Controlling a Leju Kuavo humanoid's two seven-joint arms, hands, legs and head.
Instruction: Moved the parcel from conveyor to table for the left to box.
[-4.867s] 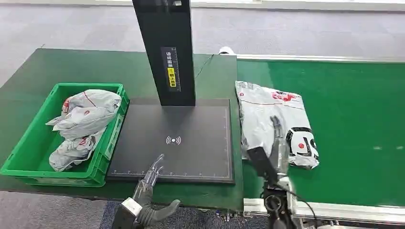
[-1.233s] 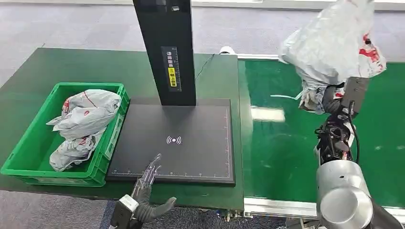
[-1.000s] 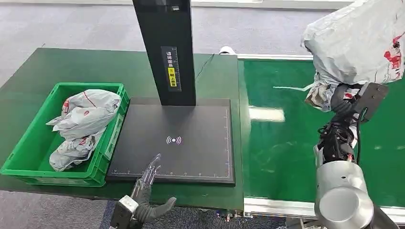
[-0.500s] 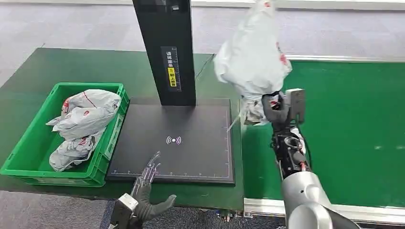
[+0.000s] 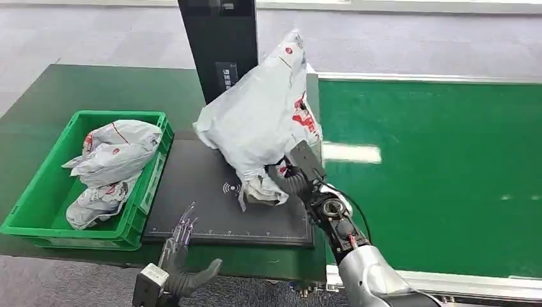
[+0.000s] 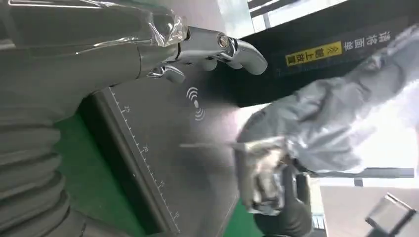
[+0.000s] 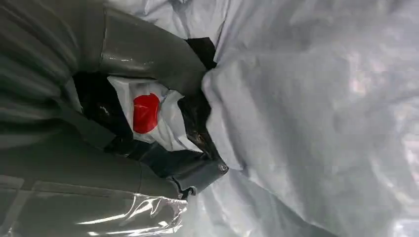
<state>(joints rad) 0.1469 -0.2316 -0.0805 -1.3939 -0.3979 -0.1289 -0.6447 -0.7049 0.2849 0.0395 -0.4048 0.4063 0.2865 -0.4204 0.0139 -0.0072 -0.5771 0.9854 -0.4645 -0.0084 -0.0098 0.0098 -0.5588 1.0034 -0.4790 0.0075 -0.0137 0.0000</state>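
**Fingers clenching parcel over scan pad; left hand waiting**

Fingers (image 7: 148, 59) of the right hand (image 5: 291, 176) are clenching a bunched lower corner of the crumpled grey plastic mailer parcel with red print (image 5: 259, 125). Gathering the slack film there is giving the hand something firm to hold, so the bulk is standing up above the grip rather than hanging. The right wrist view is showing the thumb and dark fingers wrapping a fold that carries a red dot.

Parcel is hovering over the flat black scanning pad with white ruler marks (image 5: 192, 185), off the green conveyor belt (image 5: 447, 166). Whether its lowest flap is touching the pad, I cannot tell. Behind it, the black upright scanner column (image 5: 214, 45) is partly hidden.

Left hand (image 5: 179, 252) is holding nothing, fingers spread, resting at the pad's near edge, probably staged there to take over once the parcel is lying down.

Green plastic crate (image 5: 38, 217) is sitting just beside the pad on the dark green table (image 5: 77, 86), already holding other grey mailer bags (image 5: 115, 153). That placement is keeping the left hand's boxing reach short.

Judgement: transfer nearly done; set-down and release remaining.
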